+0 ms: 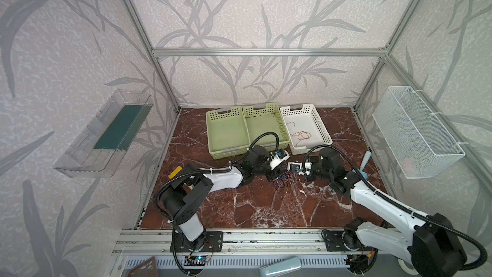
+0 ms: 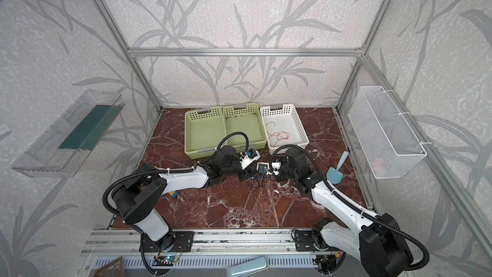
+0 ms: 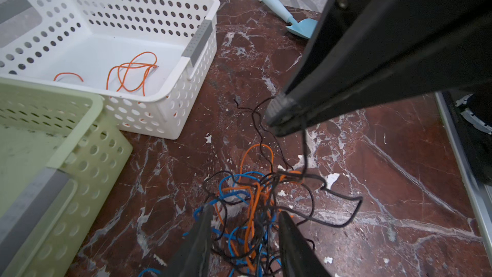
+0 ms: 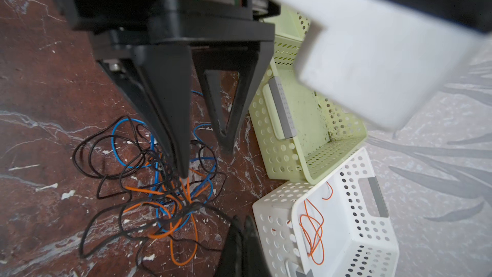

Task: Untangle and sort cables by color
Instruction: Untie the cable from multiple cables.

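Just beside the white basket (image 3: 165,97), tangled cables (image 3: 255,203) lie on the table (image 3: 372,155). The left tool (image 3: 246,211) straddles them, jaws partly apart, while the right tool (image 3: 279,118) pinches a dark cable (image 3: 305,150). Orange cables (image 3: 133,63) lie inside the basket.

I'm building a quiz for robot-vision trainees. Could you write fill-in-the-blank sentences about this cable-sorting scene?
The thin cables inside the white perforated plastic basket are all ____.
The right end effector is shut on a thin cable coloured ____.
Over the tangle of blue, orange and black cables, the left end effector has its jaws ____.
Missing words: orange; black; open.
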### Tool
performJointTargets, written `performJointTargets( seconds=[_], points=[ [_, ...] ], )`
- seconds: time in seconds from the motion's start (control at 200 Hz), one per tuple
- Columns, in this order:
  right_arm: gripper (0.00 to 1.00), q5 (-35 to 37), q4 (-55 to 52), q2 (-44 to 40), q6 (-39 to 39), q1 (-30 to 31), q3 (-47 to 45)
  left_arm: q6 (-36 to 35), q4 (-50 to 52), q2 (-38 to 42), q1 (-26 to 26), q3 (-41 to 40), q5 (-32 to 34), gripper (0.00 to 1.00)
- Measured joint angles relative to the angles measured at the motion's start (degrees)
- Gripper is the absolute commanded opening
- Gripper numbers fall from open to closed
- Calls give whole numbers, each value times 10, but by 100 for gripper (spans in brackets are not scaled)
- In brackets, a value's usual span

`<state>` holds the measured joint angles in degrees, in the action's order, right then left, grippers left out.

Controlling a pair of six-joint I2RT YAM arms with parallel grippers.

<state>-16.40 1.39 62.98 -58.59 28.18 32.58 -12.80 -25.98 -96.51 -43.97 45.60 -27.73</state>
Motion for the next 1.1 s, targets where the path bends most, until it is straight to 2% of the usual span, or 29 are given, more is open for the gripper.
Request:
performJointTargets(
  seconds=[0.52, 0.895, 1.1],
  points=[
    [0, -2, 0, -2, 3, 0, 2, 0, -54, -71, -17, 21, 17, 33],
    [0, 13, 1, -16, 24, 0, 2, 15, -73, -79, -17, 27, 87, 2],
    [0, 66, 5, -23, 70, -13, 2, 21, -76, -25, -18, -19, 124, 0]
  ],
)
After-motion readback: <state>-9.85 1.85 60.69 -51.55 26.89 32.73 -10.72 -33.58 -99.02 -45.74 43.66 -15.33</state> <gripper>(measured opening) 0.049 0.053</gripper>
